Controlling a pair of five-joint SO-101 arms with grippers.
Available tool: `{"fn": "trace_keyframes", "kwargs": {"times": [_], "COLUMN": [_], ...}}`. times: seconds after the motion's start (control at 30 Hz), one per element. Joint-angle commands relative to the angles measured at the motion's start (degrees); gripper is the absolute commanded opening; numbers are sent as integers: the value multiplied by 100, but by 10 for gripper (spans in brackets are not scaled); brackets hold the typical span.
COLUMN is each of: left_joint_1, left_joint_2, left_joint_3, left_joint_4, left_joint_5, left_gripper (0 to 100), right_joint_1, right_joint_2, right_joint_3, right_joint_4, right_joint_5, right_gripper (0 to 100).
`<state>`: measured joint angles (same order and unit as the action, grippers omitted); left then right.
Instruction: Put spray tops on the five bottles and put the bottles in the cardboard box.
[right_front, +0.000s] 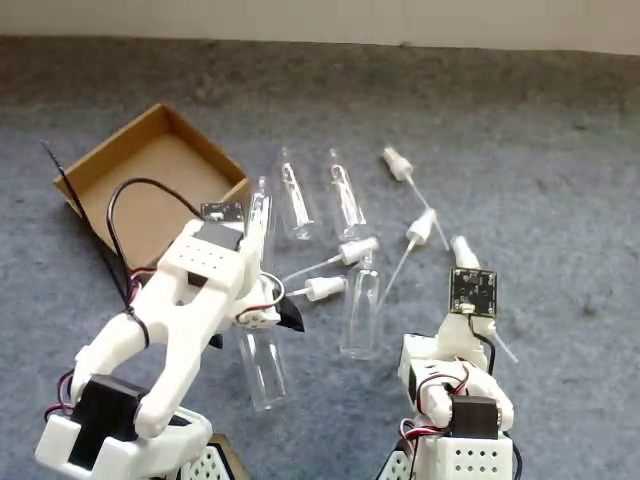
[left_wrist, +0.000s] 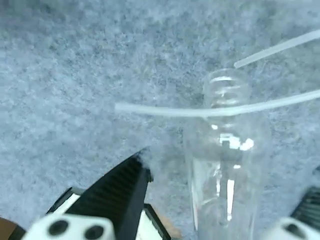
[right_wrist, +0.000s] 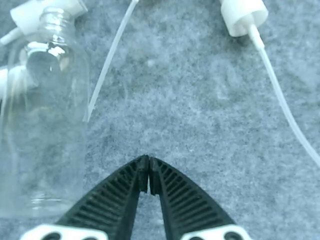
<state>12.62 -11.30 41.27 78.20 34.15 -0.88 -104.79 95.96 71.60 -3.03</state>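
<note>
Seen from above, an open cardboard box (right_front: 150, 190) sits at the upper left on grey carpet (right_front: 560, 180). Five clear bottles (right_front: 297, 198) and five loose spray tops (right_front: 358, 250) are scattered across the centre of the frame, all outside the box. The left gripper (left_wrist: 225, 175), from the arm at lower left, has its jaws spread wide on either side of one uncapped bottle. The right gripper (right_wrist: 149, 177), at lower right, has its jaws pressed together over bare carpet, just beside another bottle.
</note>
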Motion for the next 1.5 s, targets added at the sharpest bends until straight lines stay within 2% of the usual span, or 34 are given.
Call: {"fn": "trace_keyframes", "kwargs": {"times": [0.0, 0.1, 0.43, 0.5, 0.67, 0.77, 0.9, 1.2, 1.3, 1.47], "left_joint_1": [84, 92, 92, 92, 92, 92, 92, 48, 84, 40], "left_joint_2": [-31, -31, -31, -31, -31, -31, -31, -92, -92, -92], "left_joint_3": [303, 532, 813, 813, 813, 796, 787, 365, -75, -1200], "left_joint_4": [-870, -1204, -1275, -1275, -1284, -1284, -1284, -1222, -809, 396], "left_joint_5": [79, 79, 88, 97, 264, 255, 237, 211, -299, -1653], "left_gripper": [420, 418, 412, 373, 188, 121, 85, 84, 84, 84], "right_joint_1": [-48, -48, -48, -48, -48, -48, -48, -48, -48, -48], "right_joint_2": [-48, -48, -48, -48, -48, -48, -48, -48, -48, -48], "right_joint_3": [919, 919, 919, 919, 919, 919, 919, 919, 919, 919], "right_joint_4": [31, 31, 31, 31, 31, 31, 31, 31, 31, 31], "right_joint_5": [-53, -53, -53, -53, -53, -53, -53, -53, -53, -53], "right_gripper": [5, 5, 5, 5, 5, 5, 5, 5, 5, 5]}}
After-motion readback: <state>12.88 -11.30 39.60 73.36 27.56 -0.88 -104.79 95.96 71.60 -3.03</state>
